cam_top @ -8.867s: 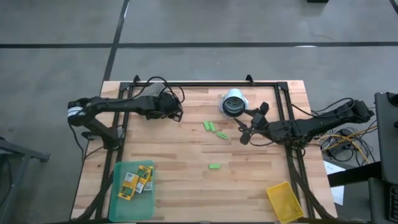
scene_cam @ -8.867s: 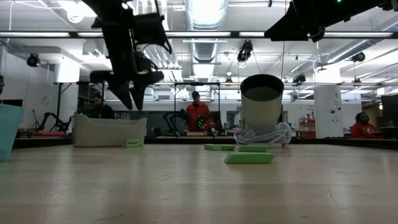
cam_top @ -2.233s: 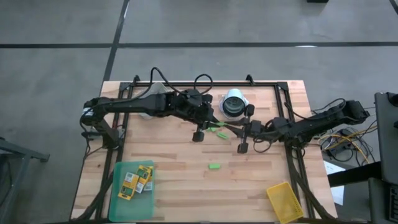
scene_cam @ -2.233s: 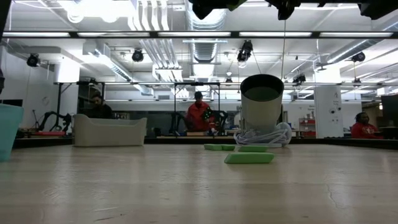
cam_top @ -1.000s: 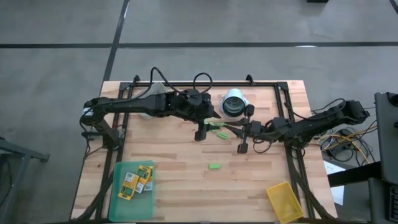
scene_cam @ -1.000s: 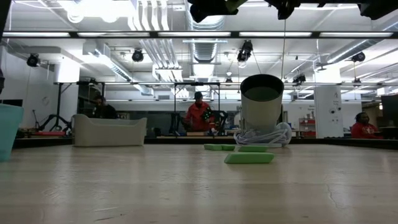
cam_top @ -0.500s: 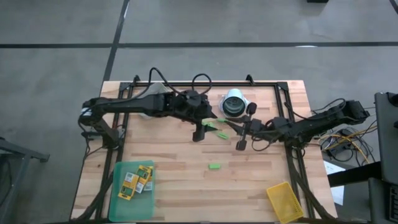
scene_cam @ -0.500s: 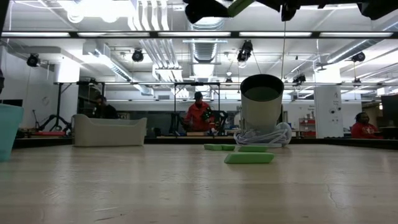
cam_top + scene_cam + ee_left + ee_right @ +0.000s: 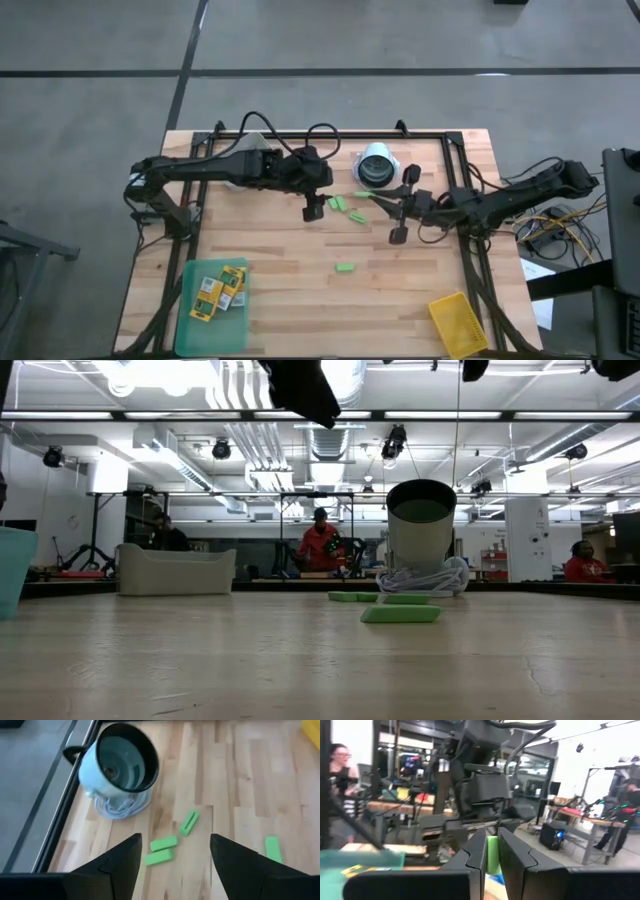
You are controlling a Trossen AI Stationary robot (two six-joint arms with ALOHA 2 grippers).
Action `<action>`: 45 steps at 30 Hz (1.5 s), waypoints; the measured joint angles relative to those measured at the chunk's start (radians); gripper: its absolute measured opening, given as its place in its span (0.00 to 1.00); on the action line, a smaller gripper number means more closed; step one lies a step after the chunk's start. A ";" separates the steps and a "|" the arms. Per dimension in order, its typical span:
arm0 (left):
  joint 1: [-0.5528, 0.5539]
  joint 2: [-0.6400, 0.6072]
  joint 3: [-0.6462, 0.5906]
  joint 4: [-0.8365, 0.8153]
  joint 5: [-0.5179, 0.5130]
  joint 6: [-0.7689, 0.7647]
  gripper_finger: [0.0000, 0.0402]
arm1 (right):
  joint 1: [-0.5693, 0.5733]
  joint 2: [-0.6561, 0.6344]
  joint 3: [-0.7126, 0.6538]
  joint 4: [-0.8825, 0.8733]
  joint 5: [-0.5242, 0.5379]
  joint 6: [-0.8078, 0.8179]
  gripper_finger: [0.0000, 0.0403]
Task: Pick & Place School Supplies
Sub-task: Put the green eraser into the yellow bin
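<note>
Three small green blocks [image 9: 343, 206] lie flat on the wood near the table's middle, and another one [image 9: 345, 267] lies nearer the front. My left gripper [image 9: 311, 210] hangs open above the table just left of the three, tipped down toward them [image 9: 164, 843]. My right gripper [image 9: 385, 203] is to their right, shut on another green block [image 9: 364, 195]. Yellow-and-green crayon boxes [image 9: 218, 289] lie in the green tray [image 9: 190, 270] at the front left. My right gripper pinches the green block [image 9: 492, 855] between its two fingers, one finger [image 9: 475, 857] on each flat side. The fingers come about level from the table's right. The block's free end [image 9: 362, 194] sticks out past the fingertips, and the block is lifted clear of the table.
A pale blue cup [image 9: 375, 167] stands tilted on a coil of white cord at the far middle [image 9: 122, 767]. A yellow bin [image 9: 458, 322] sits at the front right corner. A black frame [image 9: 330, 135] runs along the table's far edge and sides.
My left gripper has drawn back toward the table's left, away from the raised green block, and has tipped downward toward the table. My right gripper, keeping the block, has shifted a little toward the right edge.
</note>
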 joint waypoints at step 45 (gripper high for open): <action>0.001 0.000 0.000 -0.017 -0.099 -0.011 0.60 | 0.521 -0.005 0.301 -1.547 -0.742 1.871 0.08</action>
